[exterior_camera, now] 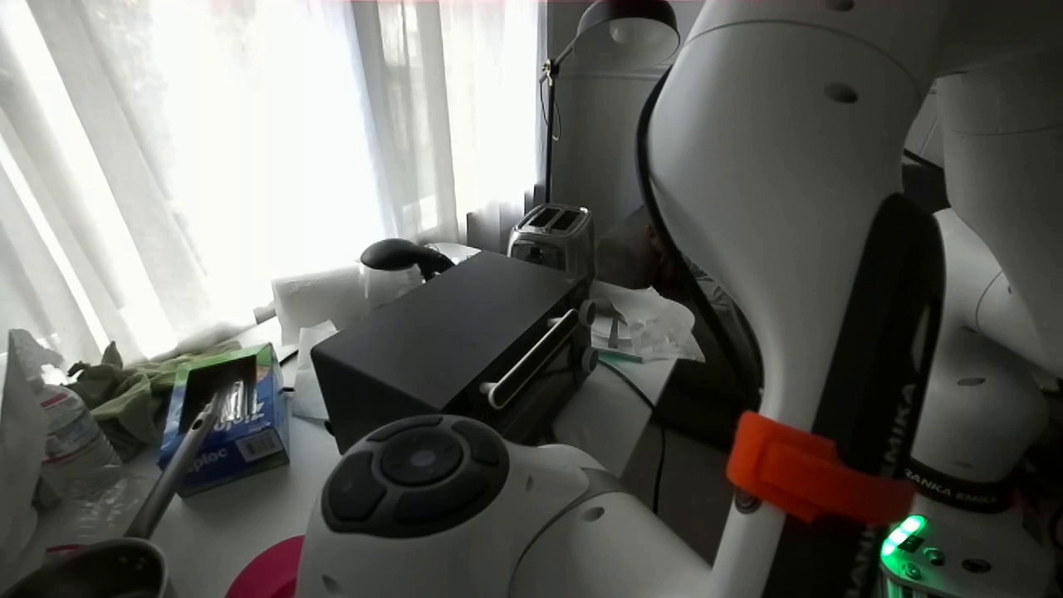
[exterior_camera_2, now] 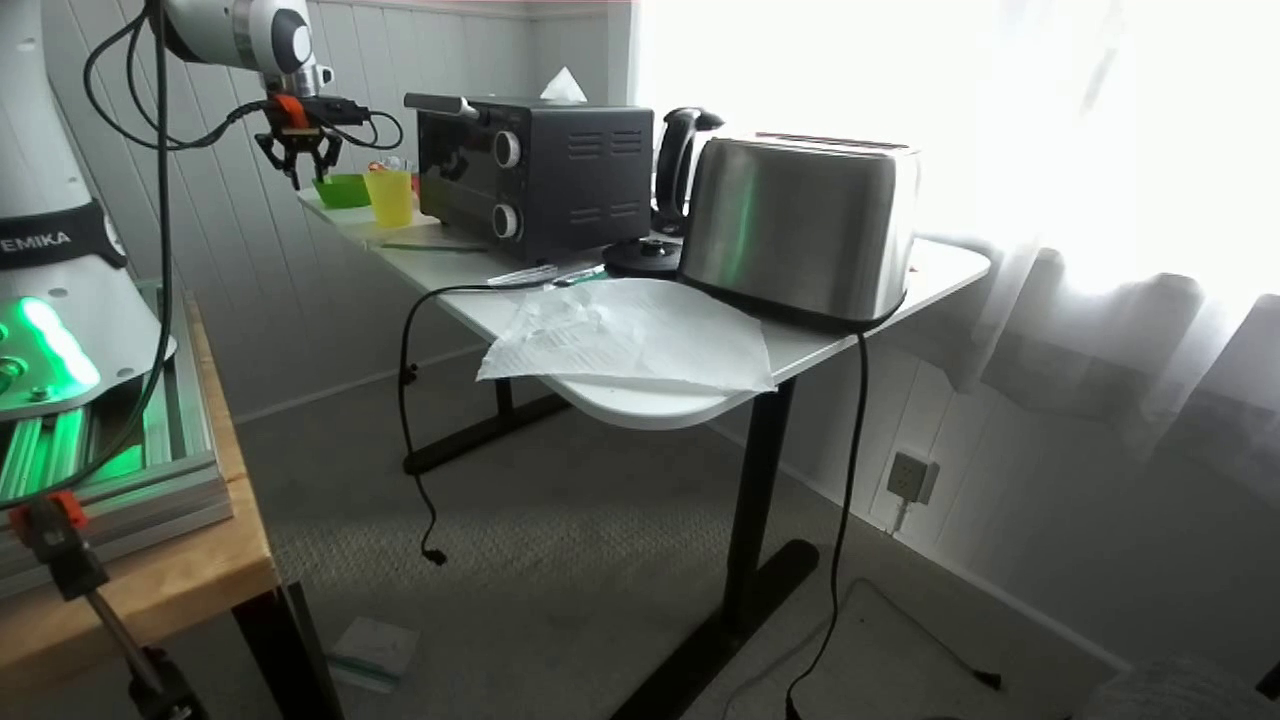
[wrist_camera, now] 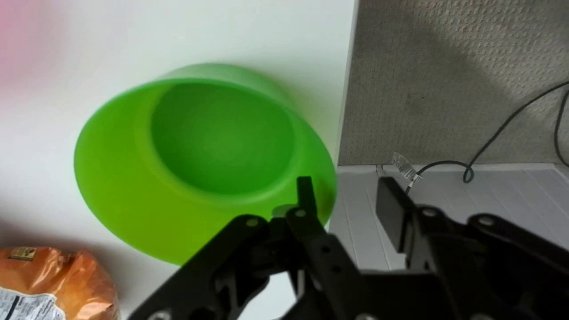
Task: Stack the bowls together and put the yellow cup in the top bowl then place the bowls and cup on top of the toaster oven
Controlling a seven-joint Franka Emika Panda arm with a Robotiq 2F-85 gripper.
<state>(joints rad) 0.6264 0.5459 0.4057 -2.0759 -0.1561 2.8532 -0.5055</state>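
White table [exterior_camera_2: 650,408] is carrying toaster oven [exterior_camera_2: 560,180], 2-slot toaster [exterior_camera_2: 795,235], Ziploc box [exterior_camera: 237,436], yellow cup [exterior_camera_2: 390,200], green bowl [wrist_camera: 213,142], magenta bowl [exterior_camera: 272,571].

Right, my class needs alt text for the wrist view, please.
A green bowl near the edge of a white table, an open black gripper appearing to straddle the bowl's rim. An orange packet shows at lower left.

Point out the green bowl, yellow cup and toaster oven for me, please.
Green bowl [wrist_camera: 218,146], in the wrist view: on its inside bottom.
Yellow cup [exterior_camera_2: 390,200], in an exterior view: on its side wall.
Toaster oven [exterior_camera: 454,332], in an exterior view: on its flat top.
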